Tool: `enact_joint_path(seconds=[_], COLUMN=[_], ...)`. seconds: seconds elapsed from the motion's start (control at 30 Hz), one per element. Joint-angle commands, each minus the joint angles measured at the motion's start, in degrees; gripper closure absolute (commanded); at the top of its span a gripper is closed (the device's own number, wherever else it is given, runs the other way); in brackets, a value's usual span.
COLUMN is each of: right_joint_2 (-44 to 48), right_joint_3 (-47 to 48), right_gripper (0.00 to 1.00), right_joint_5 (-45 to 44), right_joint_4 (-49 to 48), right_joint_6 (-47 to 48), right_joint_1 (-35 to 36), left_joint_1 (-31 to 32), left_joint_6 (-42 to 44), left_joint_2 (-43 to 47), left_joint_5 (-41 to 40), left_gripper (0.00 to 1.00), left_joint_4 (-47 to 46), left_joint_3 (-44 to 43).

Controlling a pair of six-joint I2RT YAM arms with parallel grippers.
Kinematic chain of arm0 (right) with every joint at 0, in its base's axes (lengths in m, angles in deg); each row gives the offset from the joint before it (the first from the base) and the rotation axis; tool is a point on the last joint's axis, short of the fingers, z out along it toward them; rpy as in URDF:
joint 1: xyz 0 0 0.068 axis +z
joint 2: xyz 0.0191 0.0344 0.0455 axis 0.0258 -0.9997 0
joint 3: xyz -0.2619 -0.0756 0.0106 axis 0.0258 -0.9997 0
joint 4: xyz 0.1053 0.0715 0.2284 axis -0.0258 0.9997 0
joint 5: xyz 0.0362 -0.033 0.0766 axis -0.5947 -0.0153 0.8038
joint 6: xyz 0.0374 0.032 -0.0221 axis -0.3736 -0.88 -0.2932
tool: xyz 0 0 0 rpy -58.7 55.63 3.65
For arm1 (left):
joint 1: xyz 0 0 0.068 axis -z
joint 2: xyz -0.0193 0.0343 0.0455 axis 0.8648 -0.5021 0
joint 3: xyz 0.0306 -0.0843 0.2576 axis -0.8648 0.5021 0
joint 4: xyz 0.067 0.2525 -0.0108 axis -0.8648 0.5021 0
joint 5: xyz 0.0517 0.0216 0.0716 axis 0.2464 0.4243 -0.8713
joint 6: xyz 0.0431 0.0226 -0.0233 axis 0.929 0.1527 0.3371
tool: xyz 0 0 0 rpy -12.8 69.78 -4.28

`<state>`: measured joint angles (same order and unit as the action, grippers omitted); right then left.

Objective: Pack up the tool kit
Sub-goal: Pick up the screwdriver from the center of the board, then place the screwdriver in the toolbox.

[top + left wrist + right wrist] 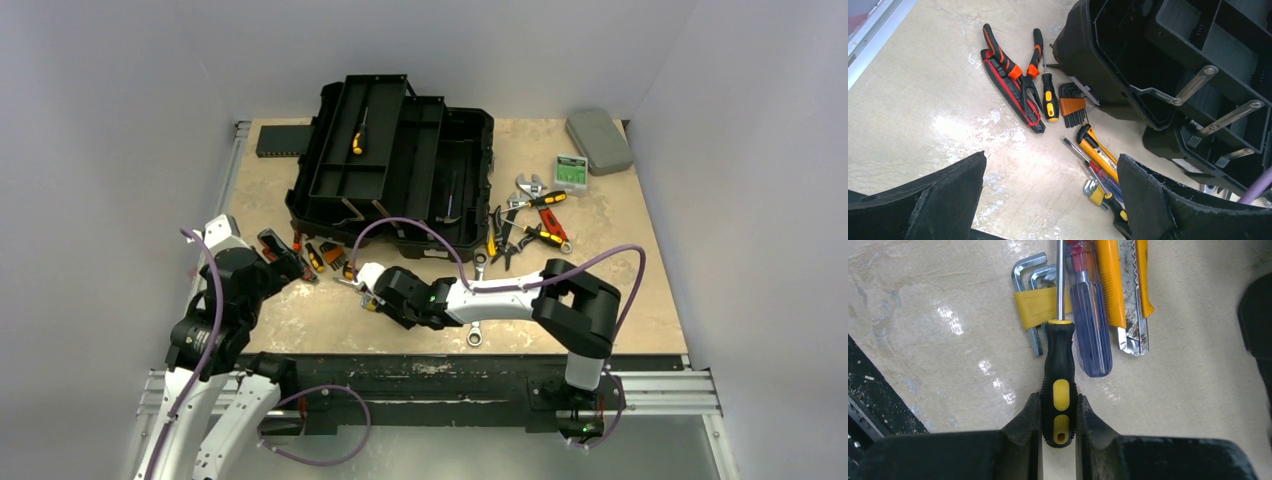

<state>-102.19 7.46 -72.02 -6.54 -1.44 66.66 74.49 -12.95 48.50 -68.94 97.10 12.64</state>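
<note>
Two arms | left gripper (1052, 200), lower left: jaws spread wide, empty, poised above loose tools | right gripper (1059, 416), centre: clamped on the black-and-yellow screwdriver (1060, 365) by its handle, apparently for lifting | toolbox (330, 215), upper centre: open, ready for it.

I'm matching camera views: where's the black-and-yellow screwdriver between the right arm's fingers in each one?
Right wrist: black-and-yellow screwdriver bottom centre, handle between the fingers.
Left wrist: bottom edge, right of centre.
Top external: too small to tell, by the right arm's tip.
Shared landmark: yellow utility knife beside it, both wrist views.
</note>
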Motion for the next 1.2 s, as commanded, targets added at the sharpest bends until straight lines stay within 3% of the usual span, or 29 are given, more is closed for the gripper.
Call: enact_joint_path(seconds=[0.0, 0.23, 0.43, 0.7, 0.97, 1.17], right_joint_2=[5.0, 20.9, 28.2, 29.9, 28.2, 22.7], right_joint_3=[-1.9, -8.2, -3.7, 4.0, 7.7, 12.7], right_gripper=[0.98, 1.00, 1.00, 1.00, 1.00, 1.00], right_joint_5=[1.6, 6.6, -2.1, -12.2, -7.0, -12.0], right_joint_4=[-1.2, -4.0, -0.7, 1.8, 0.2, 0.9], right_joint_6=[1.9, 0.3, -5.5, -14.7, -24.0, -32.6], right_joint_1=[0.2, 0.2, 0.1, -3.9, -15.7, -19.2], left_joint_1=[-0.2, -0.2, -0.2, -0.2, -0.2, -0.2], left_joint_6=[-1.7, -1.8, -4.5, -8.3, -11.3, -12.9], left_joint_2=[0.5, 0.5, 0.1, -0.9, -1.7, -2.7], left_joint_5=[-0.3, 1.0, 4.7, 10.2, 13.5, 13.4], left_gripper=[0.00, 0.00, 0.02, 0.02, 0.02, 0.02], left_joint_4=[-1.3, -2.4, -5.2, -11.1, -16.4, -18.2], left_joint_3=[1.4, 3.9, 7.6, 14.1, 19.8, 21.8])
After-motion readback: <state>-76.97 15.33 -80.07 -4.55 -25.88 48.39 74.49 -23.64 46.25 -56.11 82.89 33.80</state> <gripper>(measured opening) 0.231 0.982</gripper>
